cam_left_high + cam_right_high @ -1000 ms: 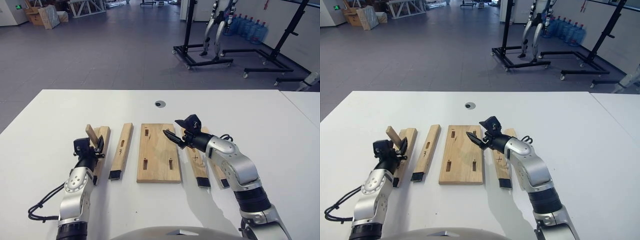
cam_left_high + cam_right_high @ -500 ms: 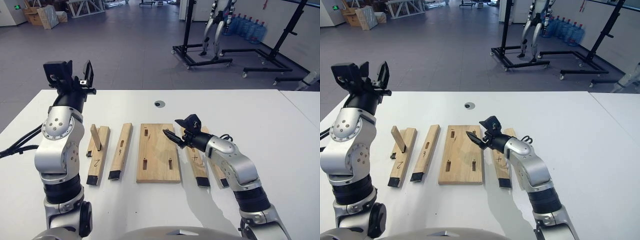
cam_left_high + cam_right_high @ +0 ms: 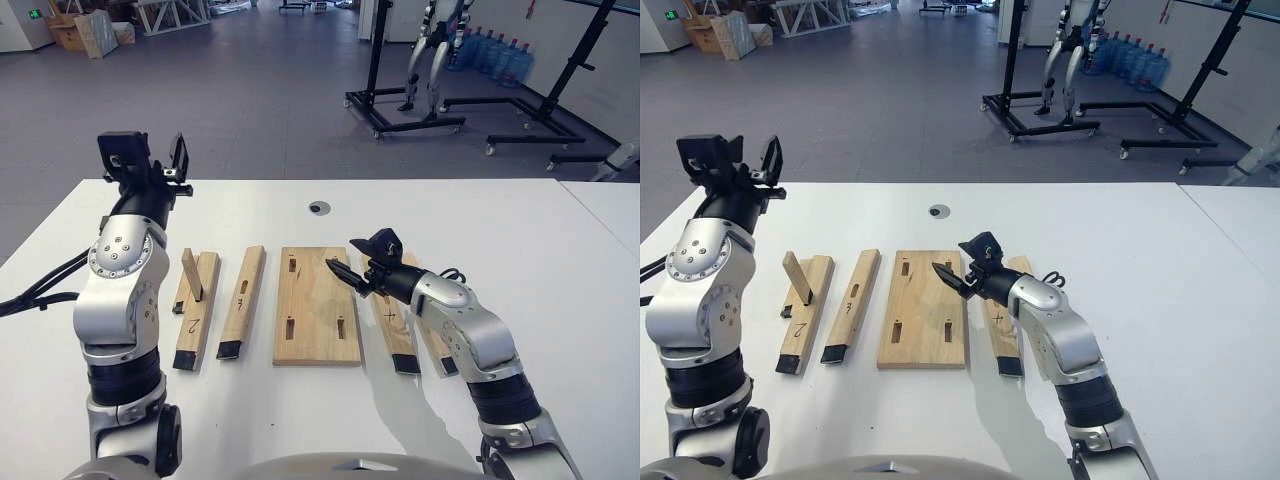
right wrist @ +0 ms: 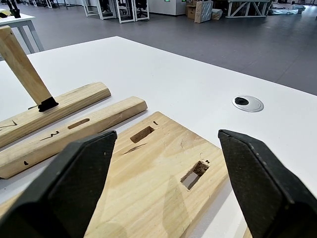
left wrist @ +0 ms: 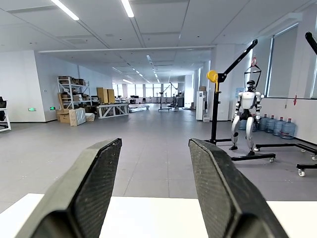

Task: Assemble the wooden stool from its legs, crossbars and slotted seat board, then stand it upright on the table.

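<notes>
The white table (image 3: 520, 240) runs wide and bare-topped, with a round cable port (image 3: 320, 208) near its far edge. Beyond it lies a large hall with a grey floor (image 3: 250, 90) and cardboard boxes (image 3: 85, 30) stacked at the far left.

The left hand (image 3: 150, 152) is raised above the table's far-left part. Its two fingers are spread apart with nothing between them, and they point out toward the hall.

Below it, the stool parts lie flat in a row, each running near to far. The leftmost leg (image 3: 197, 308) has a crossbar (image 3: 190, 272) standing tilted in its slot. Just to its right lies the second leg (image 3: 243, 298), apart from the first, with its black-capped end nearest. The slotted seat board (image 3: 315, 305) lies at the middle of the row, showing four slots.

The right hand (image 3: 342, 256) hovers over the far-right part of the board. Its fingers are parted and it grips nothing. A third leg (image 3: 392, 325) lies just right of the board, partly under that arm. A fourth leg (image 3: 436, 348) lies beside it and is mostly hidden by the arm.

At the far right of the hall stand black wheeled frames (image 3: 400, 100). A humanoid robot (image 3: 432, 40) hangs from one of them, and blue water bottles (image 3: 490, 50) are lined up behind it.
</notes>
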You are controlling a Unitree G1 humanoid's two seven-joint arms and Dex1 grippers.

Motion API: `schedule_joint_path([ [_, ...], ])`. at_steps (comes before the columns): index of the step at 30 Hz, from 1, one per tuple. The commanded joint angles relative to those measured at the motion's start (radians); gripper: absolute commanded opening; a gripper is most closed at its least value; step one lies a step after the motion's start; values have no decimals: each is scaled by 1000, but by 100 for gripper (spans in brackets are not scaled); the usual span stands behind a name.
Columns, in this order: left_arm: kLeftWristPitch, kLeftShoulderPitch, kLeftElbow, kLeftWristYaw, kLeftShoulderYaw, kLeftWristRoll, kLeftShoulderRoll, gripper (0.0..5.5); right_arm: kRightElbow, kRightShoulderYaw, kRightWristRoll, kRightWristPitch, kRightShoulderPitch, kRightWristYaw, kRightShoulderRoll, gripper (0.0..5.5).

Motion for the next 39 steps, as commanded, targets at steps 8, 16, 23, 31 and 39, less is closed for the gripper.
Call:
schedule_joint_path([
  [8, -83, 70, 113, -8, -36, 55, -29, 249, -17, -2, 2, 9, 7, -7, 2, 379],
  [16, -384, 317, 505, -39, -72, 98, -118, 249, -2, -13, 16, 13, 9, -8, 12, 379],
  [23, -118, -12, 98, 19, 13, 16, -19, 249, -38, -35, 40, 43, -29, -13, 17, 379],
  [31, 504, -268, -153, 58, 88, -51, 88, 249, -39, -45, 39, 33, -6, -25, 15, 379],
  [39, 967, -366, -73, -134, 123, -317, 313, 249, -63, -87, 40, 31, 36, -39, -6, 379],
])
